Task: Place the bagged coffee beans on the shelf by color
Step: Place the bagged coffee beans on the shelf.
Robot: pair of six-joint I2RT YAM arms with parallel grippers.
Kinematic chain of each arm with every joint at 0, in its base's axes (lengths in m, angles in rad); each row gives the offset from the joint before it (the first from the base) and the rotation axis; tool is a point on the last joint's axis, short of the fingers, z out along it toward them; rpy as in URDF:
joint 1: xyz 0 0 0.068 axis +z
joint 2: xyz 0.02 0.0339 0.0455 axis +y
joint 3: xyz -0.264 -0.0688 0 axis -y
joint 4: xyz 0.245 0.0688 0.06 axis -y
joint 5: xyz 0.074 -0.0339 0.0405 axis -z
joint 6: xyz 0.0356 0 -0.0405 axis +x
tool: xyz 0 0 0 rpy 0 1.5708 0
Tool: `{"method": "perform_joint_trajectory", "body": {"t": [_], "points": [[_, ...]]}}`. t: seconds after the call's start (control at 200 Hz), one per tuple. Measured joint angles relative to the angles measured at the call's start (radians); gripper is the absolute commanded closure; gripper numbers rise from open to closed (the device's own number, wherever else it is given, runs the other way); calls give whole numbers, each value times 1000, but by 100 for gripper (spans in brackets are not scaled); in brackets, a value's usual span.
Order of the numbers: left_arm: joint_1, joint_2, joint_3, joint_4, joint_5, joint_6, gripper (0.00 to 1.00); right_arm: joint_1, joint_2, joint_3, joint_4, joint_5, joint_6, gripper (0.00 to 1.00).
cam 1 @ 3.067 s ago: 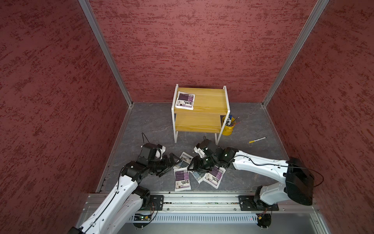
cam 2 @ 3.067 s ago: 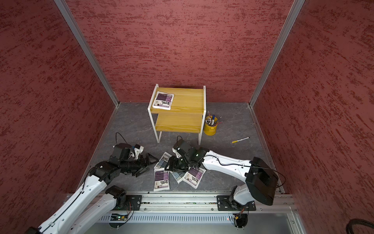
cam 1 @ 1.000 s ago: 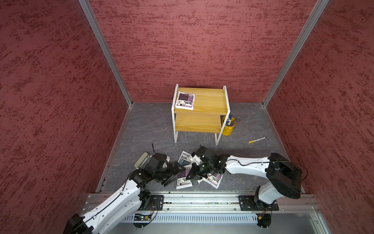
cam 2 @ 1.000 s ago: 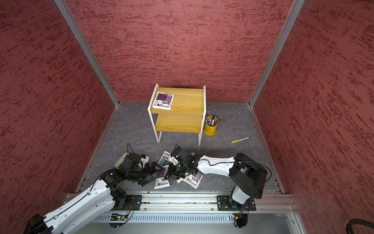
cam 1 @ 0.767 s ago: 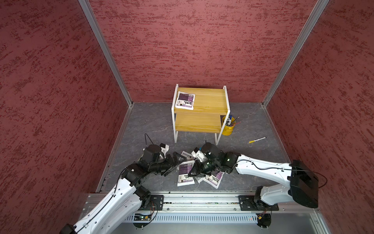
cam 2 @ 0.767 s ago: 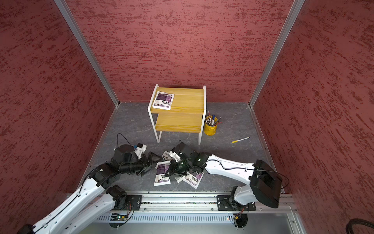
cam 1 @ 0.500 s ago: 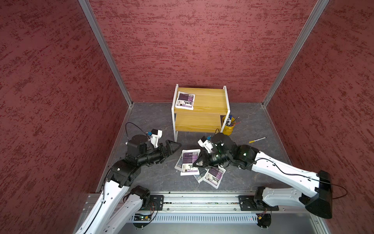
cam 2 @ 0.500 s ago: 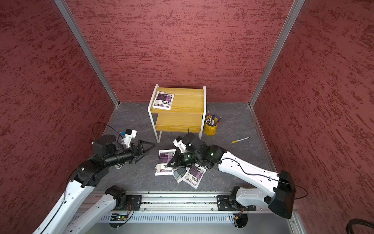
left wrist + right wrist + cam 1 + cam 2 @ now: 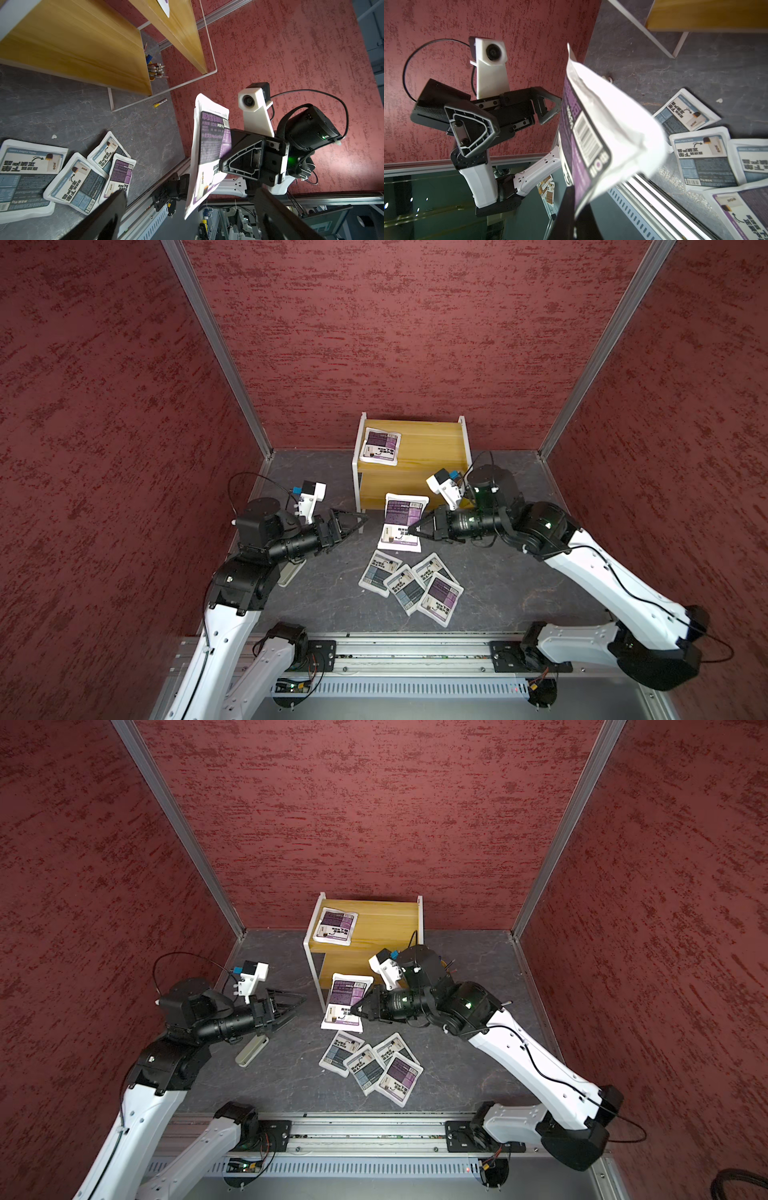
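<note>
Nearest the rail, four coffee pouches lie flat on the grey floor in a tight cluster with overlapping edges. Three are grey-blue pouches [image 9: 405, 590]. The fourth, the floor purple pouch [image 9: 441, 599], lies at the right end, and the right wrist view cuts it off at the frame edge. A pale oblong object [image 9: 250, 1050] lies on the floor under the left arm. The arm half covers it in a top view, and what it is cannot be made out.

Farther in, the left gripper [image 9: 356, 525] hangs above the floor with its jaws spread wide and nothing between them. Facing it, the right gripper [image 9: 410, 531] is pinched on the right edge of the held purple pouch [image 9: 401, 516]. This pouch is in the air between the two grippers, just in front of the shelf [image 9: 432, 445], with its printed face up. In the right wrist view that gripper's own fingers are only a dark blur at the pouch's edge.

The shelf's top board carries the shelf-top purple pouch [image 9: 380, 446] at its left end. In both top views the lower board is mostly hidden by the top board, the held pouch and the right wrist.

The yellow pen cup [image 9: 152, 78], packed with pens [image 9: 155, 69], stands beside the shelf's right legs. It shows clearly only in the left wrist view. A yellow marker [image 9: 160, 102] lies on the floor near it, and the right arm hides this marker in both top views.
</note>
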Motion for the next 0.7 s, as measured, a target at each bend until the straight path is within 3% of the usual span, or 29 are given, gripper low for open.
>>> {"method": "perform_joint_trajectory", "body": {"t": [0.466, 0.696], "points": [[12, 45, -6, 76, 79, -7, 0, -202, 212, 393, -164, -77, -114, 95], [-83, 45, -62, 83, 42, 2, 0, -280, 387, 665, -275, -136, -169, 95]]}}
